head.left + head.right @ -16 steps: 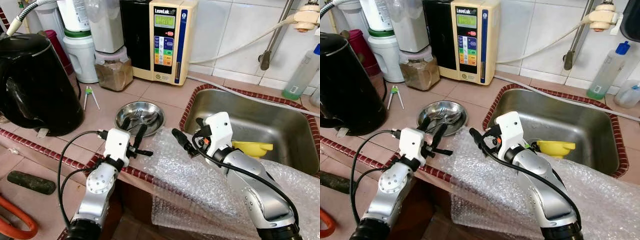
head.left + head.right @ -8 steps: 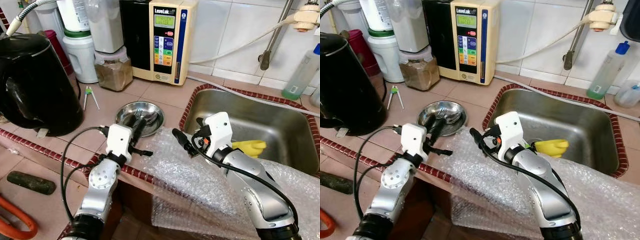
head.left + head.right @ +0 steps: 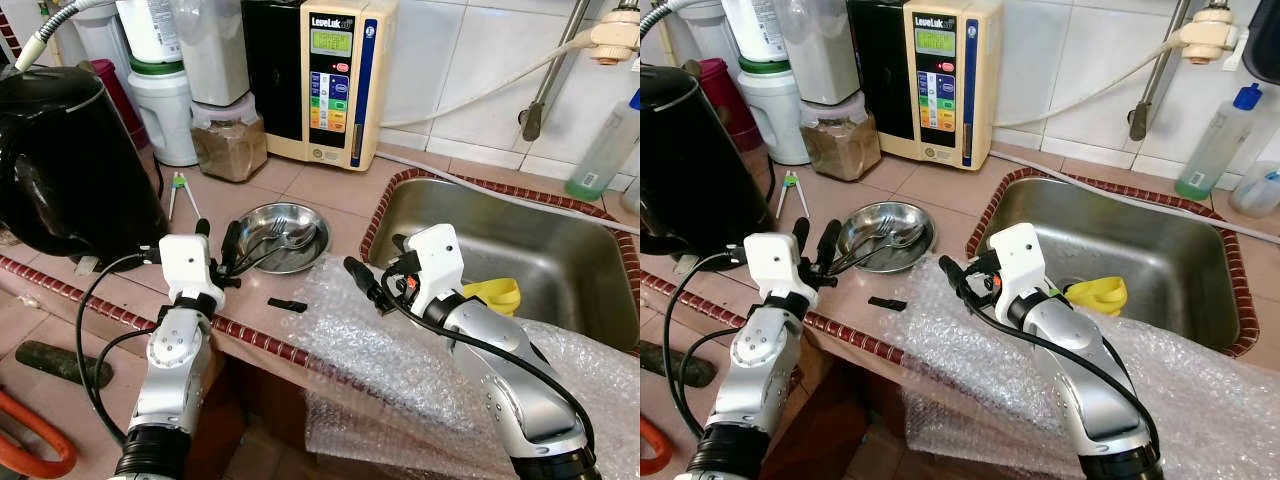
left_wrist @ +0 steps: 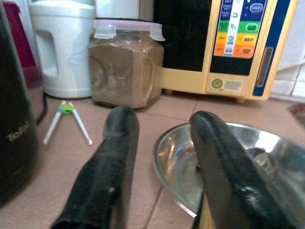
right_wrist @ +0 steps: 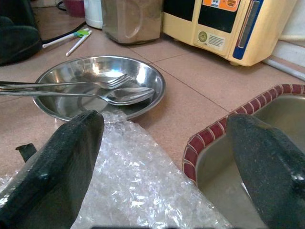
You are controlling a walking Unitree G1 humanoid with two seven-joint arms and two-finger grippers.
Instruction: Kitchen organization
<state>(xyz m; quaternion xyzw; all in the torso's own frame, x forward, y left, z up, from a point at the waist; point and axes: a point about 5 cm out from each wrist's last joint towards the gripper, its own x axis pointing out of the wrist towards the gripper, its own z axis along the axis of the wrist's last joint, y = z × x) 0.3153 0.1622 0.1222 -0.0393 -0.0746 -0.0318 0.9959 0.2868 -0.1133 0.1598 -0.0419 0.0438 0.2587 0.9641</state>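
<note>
A round steel dish [image 3: 290, 215] holding a fork and a spoon [image 5: 121, 94] sits on the tiled counter left of the sink [image 3: 560, 255]. My left gripper [image 3: 216, 240] is open at the dish's left rim, its fingers [image 4: 112, 176] empty and pointing toward the jar. A crumpled sheet of bubble wrap [image 3: 400, 350] hangs over the counter's front edge. My right gripper [image 3: 375, 265] stands open over the wrap's upper edge, just right of the dish, holding nothing. A small black piece [image 3: 287, 304] lies on the counter between dish and wrap.
A black kettle [image 3: 70, 160] stands at the left. A jar of brown powder [image 3: 228, 140], a white jug [image 3: 160, 105] and a cream water machine [image 3: 325, 75] line the back wall. Small green-white tongs [image 3: 180, 190] lie nearby. A yellow object [image 3: 497, 293] lies in the sink.
My left arm swung left from the bubble wrap's edge to the dish's left rim. A small black piece now lies on the counter where it was. The yellow object shifted slightly.
</note>
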